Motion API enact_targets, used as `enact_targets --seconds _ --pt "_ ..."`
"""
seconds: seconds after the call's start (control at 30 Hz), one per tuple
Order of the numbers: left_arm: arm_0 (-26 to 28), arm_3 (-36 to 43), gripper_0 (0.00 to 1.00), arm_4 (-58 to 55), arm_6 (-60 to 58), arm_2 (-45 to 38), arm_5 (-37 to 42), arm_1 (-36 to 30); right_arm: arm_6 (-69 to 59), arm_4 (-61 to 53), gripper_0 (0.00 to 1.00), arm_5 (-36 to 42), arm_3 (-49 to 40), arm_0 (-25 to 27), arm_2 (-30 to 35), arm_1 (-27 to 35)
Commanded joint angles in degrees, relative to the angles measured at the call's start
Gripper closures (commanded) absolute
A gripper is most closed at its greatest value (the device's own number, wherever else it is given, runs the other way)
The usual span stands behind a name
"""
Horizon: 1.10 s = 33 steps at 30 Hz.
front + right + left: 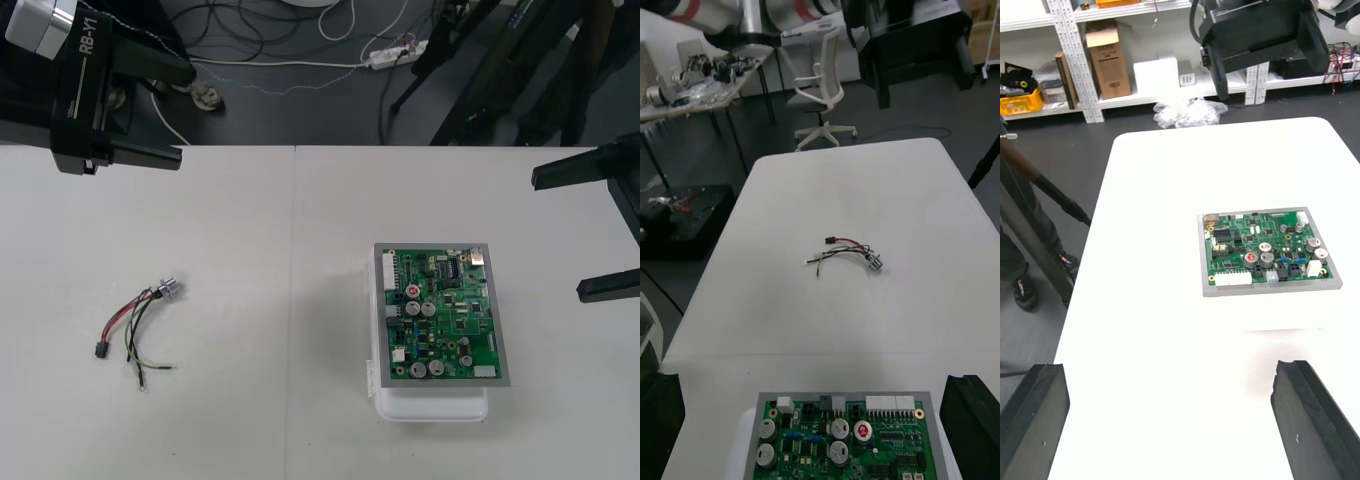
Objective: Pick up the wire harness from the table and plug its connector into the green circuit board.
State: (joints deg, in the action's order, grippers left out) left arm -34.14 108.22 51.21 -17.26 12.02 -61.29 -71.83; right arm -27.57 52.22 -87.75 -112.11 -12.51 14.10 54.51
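Observation:
The wire harness [138,325] lies loose on the table's left half, its metal socket [166,289] toward the far side and its black plug [100,350] nearer the front. It appears again as the harness [850,251] in the right wrist view, beyond the board. The green circuit board [440,315] sits on its white base [430,408] at the right. My left gripper [185,115] hangs open over the far left edge, well behind the harness. My right gripper [558,235] stands open at the right edge, beside the board. Nothing is between either pair of fingers [1315,412].
Bare table [290,250] lies between harness and board. Dark floor with cables and a power strip [395,55] runs past the far edge. The board [1266,251] lies ahead of the left gripper, and the board [842,439] sits well below the right one.

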Motion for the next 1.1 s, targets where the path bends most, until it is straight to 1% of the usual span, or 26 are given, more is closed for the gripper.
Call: enact_targets --seconds 0.03,0.37,0.57,0.8,1.1 --pt "-2.1 1.2 0.20 -0.1 0.6 -1.3 2.5 0.5 2.7 -4.4 0.00 0.2 3.6 0.9 2.3 -0.4" --pt "-2.1 1.2 0.21 -0.1 0.6 -1.3 2.5 0.5 2.8 -6.5 0.00 -1.5 5.4 1.0 4.5 -0.4" --pt "-2.1 1.2 0.20 -0.1 0.6 -1.3 2.5 0.5 2.8 -9.7 0.00 -2.0 7.3 1.0 5.5 -0.5" --pt "-2.1 1.2 0.21 -0.1 0.6 -1.3 2.5 0.5 3.0 -10.7 0.00 -2.2 9.5 1.0 6.7 -0.5" --pt "-2.1 1.2 0.20 -0.1 0.6 -1.3 2.5 0.5 4.6 -10.3 0.00 -2.2 10.0 1.5 8.4 -0.5"
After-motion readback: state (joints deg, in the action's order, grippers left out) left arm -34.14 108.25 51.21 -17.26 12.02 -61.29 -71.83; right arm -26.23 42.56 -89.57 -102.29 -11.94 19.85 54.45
